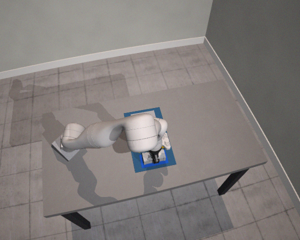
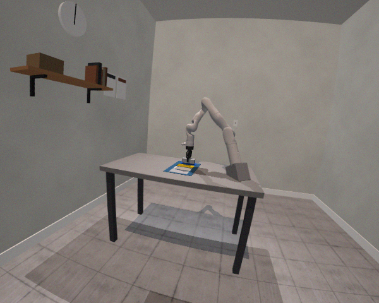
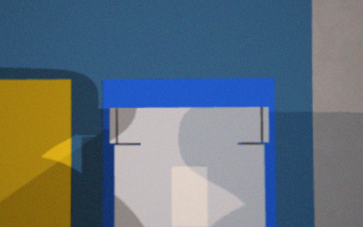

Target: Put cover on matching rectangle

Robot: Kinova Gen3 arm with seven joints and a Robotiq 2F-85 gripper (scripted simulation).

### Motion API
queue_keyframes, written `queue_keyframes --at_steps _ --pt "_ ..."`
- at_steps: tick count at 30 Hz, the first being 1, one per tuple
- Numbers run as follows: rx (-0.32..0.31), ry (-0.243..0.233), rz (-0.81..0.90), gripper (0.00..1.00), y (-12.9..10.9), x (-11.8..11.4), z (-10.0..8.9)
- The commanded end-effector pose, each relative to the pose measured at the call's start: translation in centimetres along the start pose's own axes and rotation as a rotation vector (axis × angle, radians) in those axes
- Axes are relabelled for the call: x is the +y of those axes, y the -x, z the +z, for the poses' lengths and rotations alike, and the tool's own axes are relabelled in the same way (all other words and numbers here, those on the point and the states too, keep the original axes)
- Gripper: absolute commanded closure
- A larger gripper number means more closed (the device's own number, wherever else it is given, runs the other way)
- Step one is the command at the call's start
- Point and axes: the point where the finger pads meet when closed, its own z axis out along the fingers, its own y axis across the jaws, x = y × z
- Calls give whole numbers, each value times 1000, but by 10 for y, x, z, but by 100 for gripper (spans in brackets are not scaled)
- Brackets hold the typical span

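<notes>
The cover [image 1: 151, 157] is a light grey box-shaped shell. It sits over the bright blue rectangle [image 1: 154, 164] at the near end of the dark blue mat. My gripper [image 1: 154, 158] is shut on the cover from above. In the wrist view the cover [image 3: 188, 165] fills the lower middle, with the blue rectangle [image 3: 188, 93] showing as a rim above it and along both sides. The yellow rectangle [image 3: 25, 151] lies to its left. In the exterior view the cover [image 2: 193, 160] is low over the mat's far end. The white rectangle is partly hidden by my arm.
My arm's base [image 1: 64, 148] stands at the table's left end. The arm's elbow reaches over the middle of the mat. A wall shelf [image 2: 57, 76] with boxes and books hangs far from the table.
</notes>
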Motion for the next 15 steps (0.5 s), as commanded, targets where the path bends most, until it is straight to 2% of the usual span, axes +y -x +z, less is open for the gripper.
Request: queue_keyframes --at_steps 1,15 --pt "2 0 0 100 -1 0 -1" --pt "2 0 0 100 -1 0 3"
